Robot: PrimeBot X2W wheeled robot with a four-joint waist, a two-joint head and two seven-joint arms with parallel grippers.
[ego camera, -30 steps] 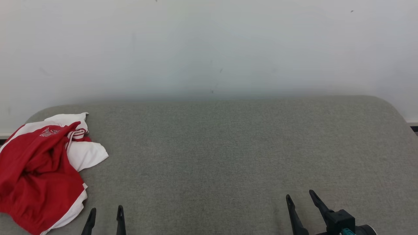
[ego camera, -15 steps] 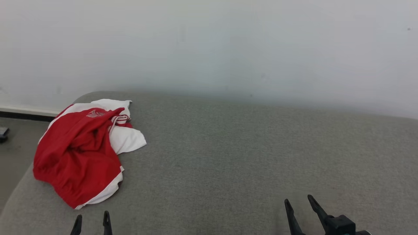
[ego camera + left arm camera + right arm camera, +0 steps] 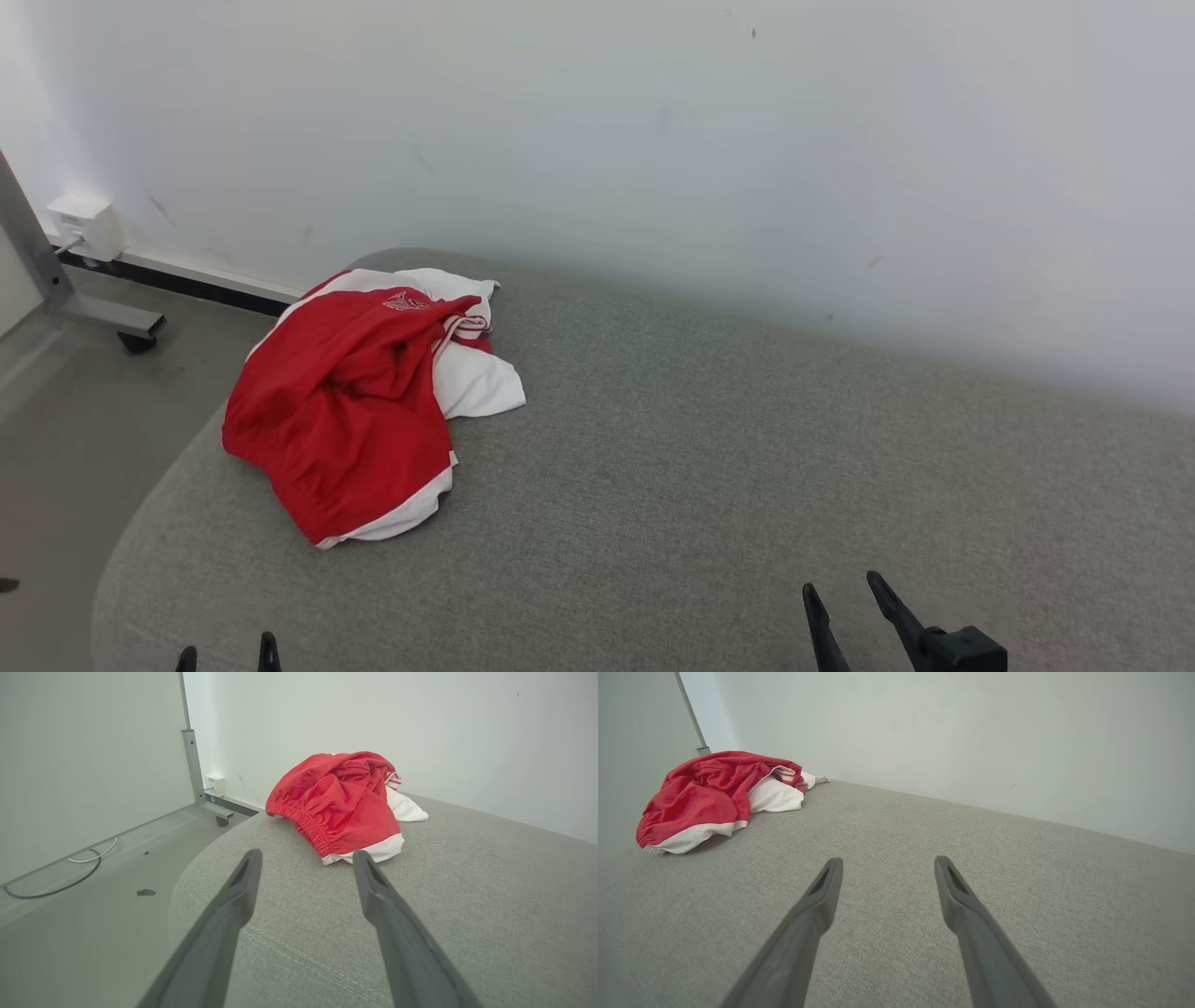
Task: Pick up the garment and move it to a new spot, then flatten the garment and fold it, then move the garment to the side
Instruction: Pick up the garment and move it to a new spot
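Red garment (image 3: 345, 420) ahead; left tool (image 3: 307, 854), right tool (image 3: 888, 858) agape, apparently hovering.

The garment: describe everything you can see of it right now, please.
The garment is red with white panels, a small pale emblem, red-and-white striped trim and a gathered elastic band. It looks like soft, thin sports cloth. It lies crumpled in a loose, unfolded heap at the far left end of the grey upholstered surface, near the wall. Only that surface touches it; the open left pincer and right pincer are apart from it.
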